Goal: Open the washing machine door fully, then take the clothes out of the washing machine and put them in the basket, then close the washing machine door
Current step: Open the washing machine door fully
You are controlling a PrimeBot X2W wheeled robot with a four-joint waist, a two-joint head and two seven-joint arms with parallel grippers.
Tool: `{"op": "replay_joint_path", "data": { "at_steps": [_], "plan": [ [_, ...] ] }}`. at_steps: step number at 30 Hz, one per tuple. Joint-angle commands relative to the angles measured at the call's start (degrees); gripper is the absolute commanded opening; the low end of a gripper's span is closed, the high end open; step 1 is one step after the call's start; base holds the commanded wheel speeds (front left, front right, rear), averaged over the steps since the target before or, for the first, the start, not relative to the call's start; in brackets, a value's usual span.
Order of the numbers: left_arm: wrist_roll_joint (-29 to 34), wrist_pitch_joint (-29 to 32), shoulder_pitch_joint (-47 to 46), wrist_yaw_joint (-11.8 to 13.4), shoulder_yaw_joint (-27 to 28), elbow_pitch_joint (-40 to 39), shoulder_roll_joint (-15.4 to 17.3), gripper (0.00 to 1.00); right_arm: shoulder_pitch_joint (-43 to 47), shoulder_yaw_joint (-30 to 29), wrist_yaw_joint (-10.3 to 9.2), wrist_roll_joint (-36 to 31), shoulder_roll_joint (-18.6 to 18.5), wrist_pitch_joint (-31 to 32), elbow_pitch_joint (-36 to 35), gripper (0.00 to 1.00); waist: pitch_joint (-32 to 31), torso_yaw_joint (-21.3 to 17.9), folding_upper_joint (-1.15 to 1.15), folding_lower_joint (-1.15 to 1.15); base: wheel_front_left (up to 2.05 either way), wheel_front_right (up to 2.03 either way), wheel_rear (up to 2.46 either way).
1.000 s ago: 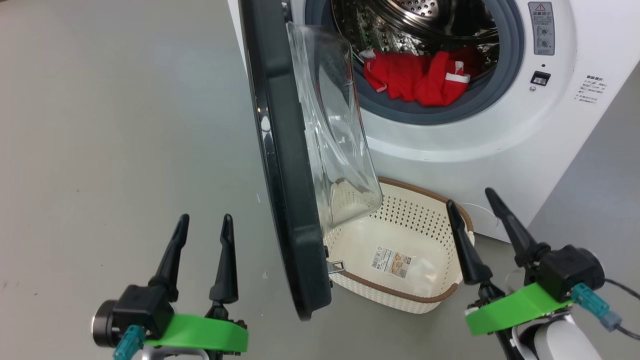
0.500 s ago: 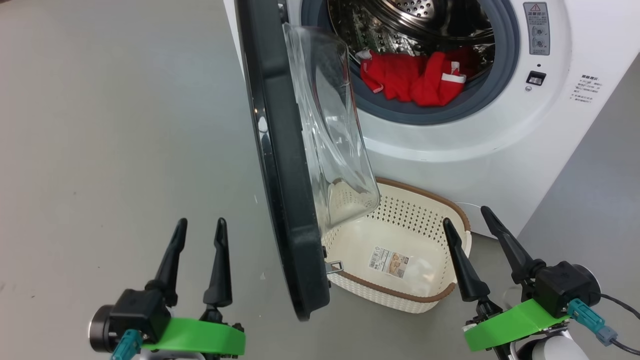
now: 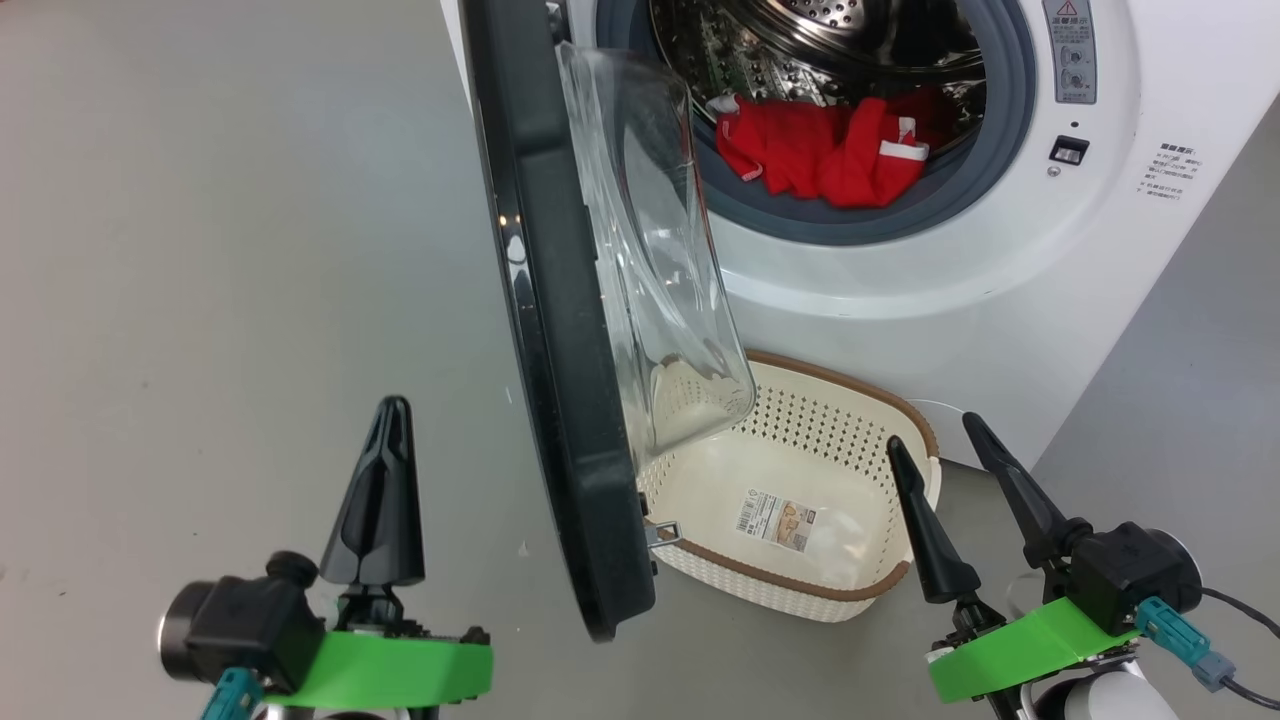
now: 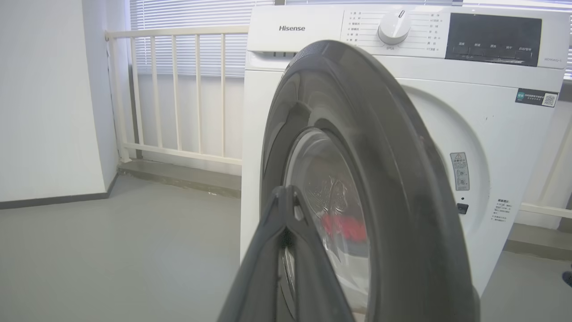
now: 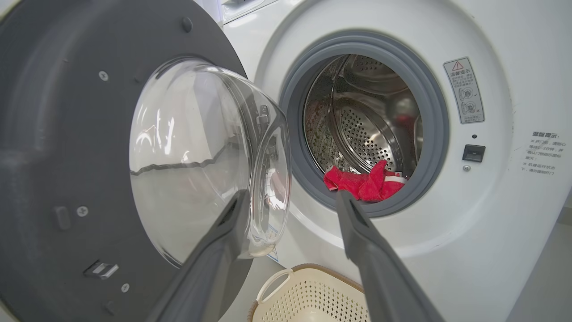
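The washing machine (image 3: 1000, 250) stands ahead, its black door (image 3: 555, 330) swung out roughly edge-on to me, with the clear glass bowl (image 3: 650, 250) bulging toward the drum. Red clothes (image 3: 820, 150) with white trim lie at the drum's front lip, also seen as clothes (image 5: 364, 183) in the right wrist view. The cream basket (image 3: 800, 500) sits on the floor below the opening, partly under the door. My left gripper (image 3: 390, 415) is shut on nothing, left of the door's outer face (image 4: 357, 179). My right gripper (image 3: 930, 430) stands open by the basket's right end.
Bare grey floor (image 3: 220, 250) spreads to the left of the door. A white railing (image 4: 178, 89) and a white wall (image 4: 44, 98) stand behind and left of the machine. The door's latch hook (image 3: 662, 533) juts over the basket's near rim.
My left gripper's fingers have closed together on nothing. The right gripper has stayed open in place. The head view has shifted slightly.
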Motion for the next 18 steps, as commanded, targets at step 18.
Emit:
{"op": "replay_joint_path", "data": {
  "at_steps": [18],
  "plan": [
    [4.5,2.7,-6.6,-3.8,-4.4,-17.9,0.0,0.0,-2.1,1.4,0.36,0.3,0.1,-0.4,-1.3,1.0,0.5,-1.1,0.0,0.0,0.0,0.0,0.0]
  ]
}}
